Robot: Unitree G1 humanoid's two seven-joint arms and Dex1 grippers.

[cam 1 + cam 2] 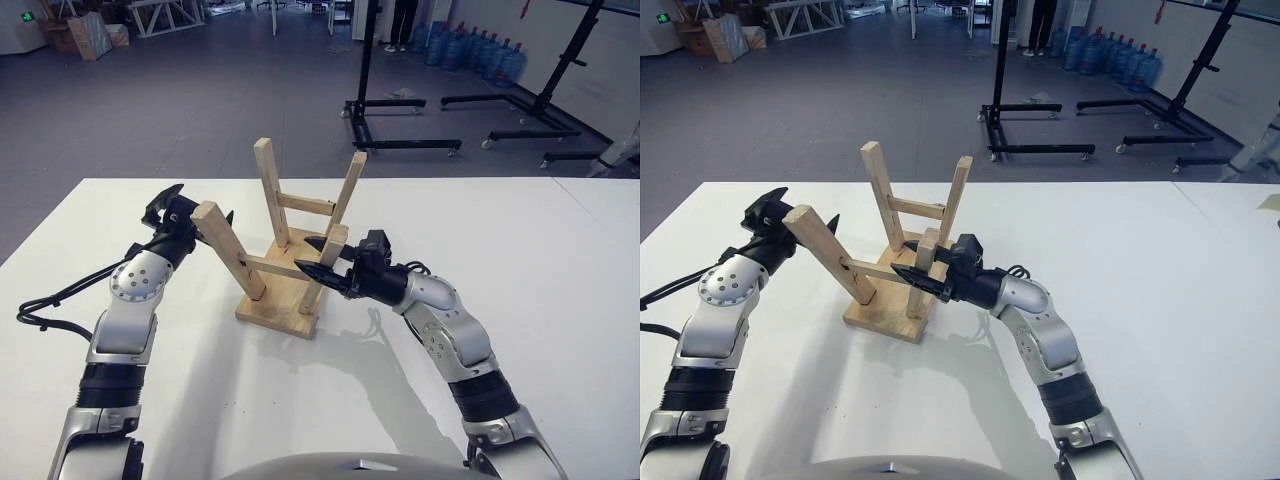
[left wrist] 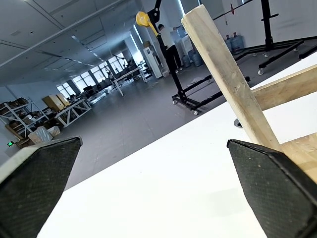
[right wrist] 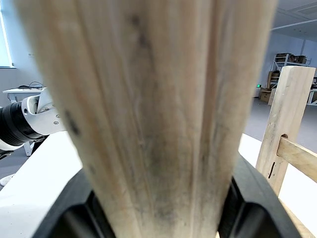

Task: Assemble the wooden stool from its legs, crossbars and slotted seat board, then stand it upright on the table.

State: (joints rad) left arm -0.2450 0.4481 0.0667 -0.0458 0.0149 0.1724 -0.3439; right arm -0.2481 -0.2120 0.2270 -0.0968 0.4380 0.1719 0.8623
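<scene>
The stool stands upside down mid-table, its seat board (image 1: 275,312) flat on the white table (image 1: 520,260) and its legs pointing up. Two rear legs (image 1: 272,195) (image 1: 347,190) are joined by a crossbar (image 1: 305,204). The front-left leg (image 1: 228,250) leans outward to the left, and a lower crossbar (image 1: 285,268) runs from it to the front-right leg (image 1: 335,250). My left gripper (image 1: 192,210) is open beside the top of the leaning leg (image 2: 228,74). My right gripper (image 1: 322,257) is shut on the front-right leg (image 3: 148,124).
A black cable (image 1: 50,300) trails over the table's left side by my left arm. Beyond the far table edge, black wheeled stands (image 1: 400,120) and water bottles (image 1: 480,50) sit on the floor. Bare tabletop lies to the right and in front of the stool.
</scene>
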